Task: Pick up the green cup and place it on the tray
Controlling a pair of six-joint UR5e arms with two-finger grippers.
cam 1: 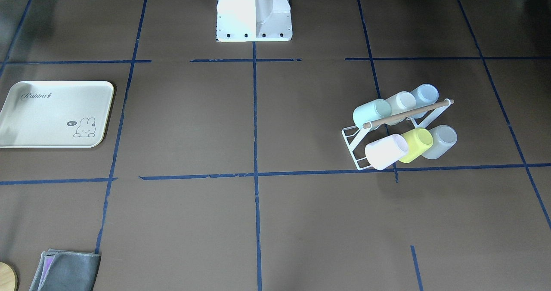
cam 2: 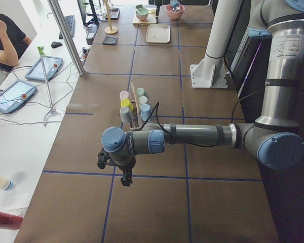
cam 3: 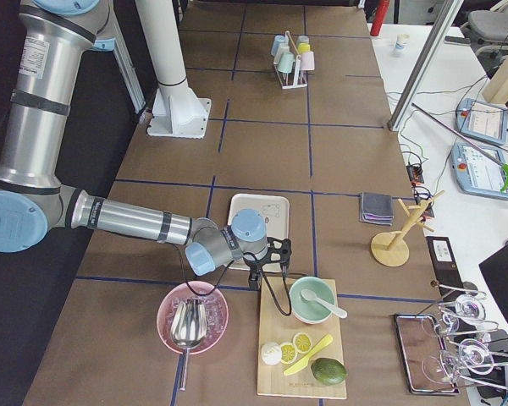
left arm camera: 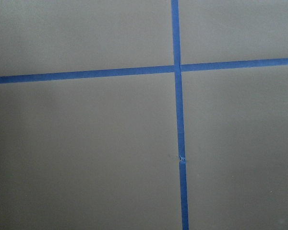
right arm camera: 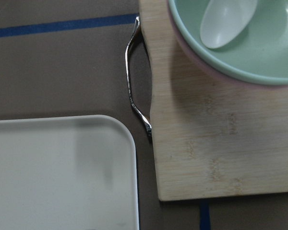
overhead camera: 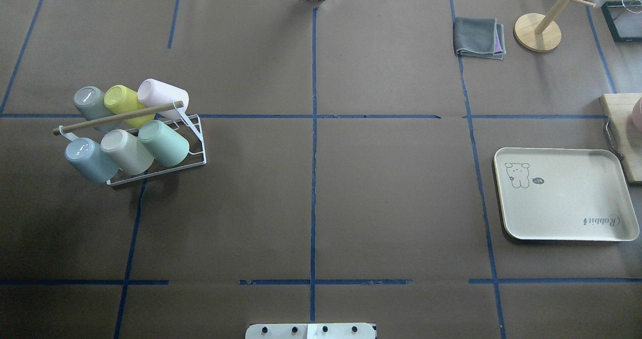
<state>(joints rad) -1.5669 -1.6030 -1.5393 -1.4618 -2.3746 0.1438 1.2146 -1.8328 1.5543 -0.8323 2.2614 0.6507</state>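
Green cup [overhead camera: 164,143] leans on the rack [overhead camera: 202,143], at its row's end beside a beige cup [overhead camera: 125,151] — tray [overhead camera: 567,203] well apart. Bring the left gripper [cam 2: 125,179] in along the cup's axis, clear of the dowel [overhead camera: 118,118]. Its jaws, and the right gripper's [cam 3: 269,264] — you cannot tell whether they are open.

Cups [overhead camera: 163,142] on rack [overhead camera: 118,118] at left, tray [overhead camera: 567,203] far right

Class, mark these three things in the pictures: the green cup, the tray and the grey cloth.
green cup [overhead camera: 166,145]: overhead view, on its side wall.
tray [overhead camera: 567,203]: overhead view, on its bare floor.
grey cloth [overhead camera: 476,37]: overhead view, on its top fold.
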